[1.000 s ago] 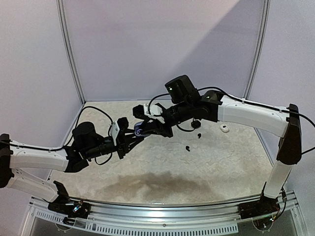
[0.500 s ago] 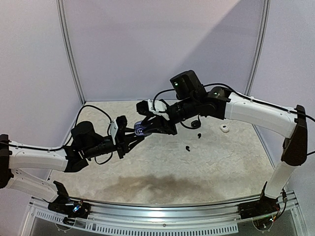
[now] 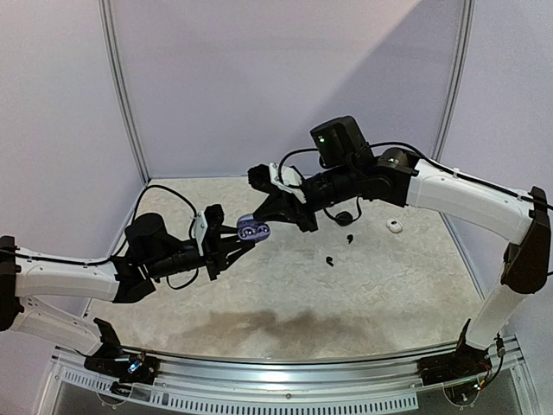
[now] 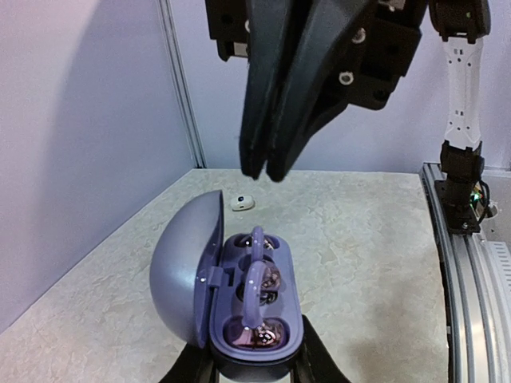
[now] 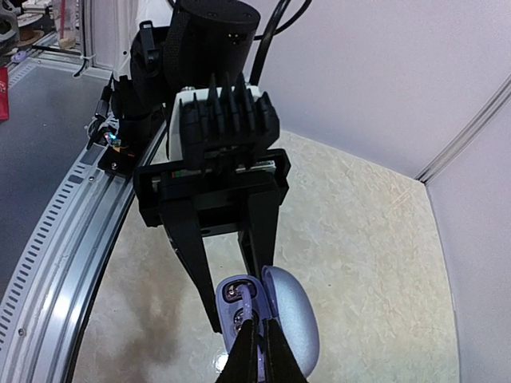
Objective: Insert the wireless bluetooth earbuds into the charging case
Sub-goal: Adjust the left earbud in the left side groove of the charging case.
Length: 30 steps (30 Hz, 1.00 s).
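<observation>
- The left claw (image 3: 245, 237) grasps a lavender oval plastic charging case (image 4: 255, 319) from both sides at its bottom end and holds it in the air above the beige marbled counter (image 3: 285, 294), a little left of the middle.
- The case lid (image 4: 185, 271) is open and stands to one side.
- Two pinkish glossy earbuds with curved ear hooks (image 4: 261, 281) sit inside the case, one in each hollow.
- The right claw (image 4: 259, 171) is clenched, its black fingers pressed together. I see nothing between them. Its tips hang just above the open case and do not touch it.
- On the counter to the right lie a small round white case (image 3: 394, 226) and, nearer to the middle, two tiny black earbuds (image 3: 331, 258), all well apart from the lavender case.
</observation>
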Tool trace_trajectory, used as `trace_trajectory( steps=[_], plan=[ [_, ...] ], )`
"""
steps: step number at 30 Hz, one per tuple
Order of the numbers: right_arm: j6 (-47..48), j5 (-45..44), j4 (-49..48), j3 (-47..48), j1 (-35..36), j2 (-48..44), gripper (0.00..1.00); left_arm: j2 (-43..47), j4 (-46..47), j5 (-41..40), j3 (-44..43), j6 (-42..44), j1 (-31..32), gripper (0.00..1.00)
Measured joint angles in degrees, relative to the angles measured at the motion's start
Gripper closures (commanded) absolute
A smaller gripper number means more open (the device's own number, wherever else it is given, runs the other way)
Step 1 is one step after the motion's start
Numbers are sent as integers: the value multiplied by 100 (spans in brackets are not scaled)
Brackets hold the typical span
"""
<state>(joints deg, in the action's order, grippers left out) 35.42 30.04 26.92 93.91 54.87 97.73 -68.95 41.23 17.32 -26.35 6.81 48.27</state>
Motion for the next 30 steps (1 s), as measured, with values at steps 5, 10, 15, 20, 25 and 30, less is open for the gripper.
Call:
trace_trajectory(
  steps=[5,10,15,20,25,30],
  plan=[
    [-129,33,2,-173,0,0,96,0,-2,0,-11,-2,0,100],
    [-219,31,2,-186,0,7,96,-2,0,2,-61,-2,0,100],
    [-236,31,0,-186,0,39,96,-2,0,4,-66,-2,0,100],
    [-240,33,-2,-186,0,125,96,-2,0,7,-66,0,0,100],
    [-258,55,-37,-186,0,155,96,-2,0,4,-66,0,0,100],
    [-286,74,-57,-186,0,186,96,-2,-4,4,-66,0,0,100]
  ],
)
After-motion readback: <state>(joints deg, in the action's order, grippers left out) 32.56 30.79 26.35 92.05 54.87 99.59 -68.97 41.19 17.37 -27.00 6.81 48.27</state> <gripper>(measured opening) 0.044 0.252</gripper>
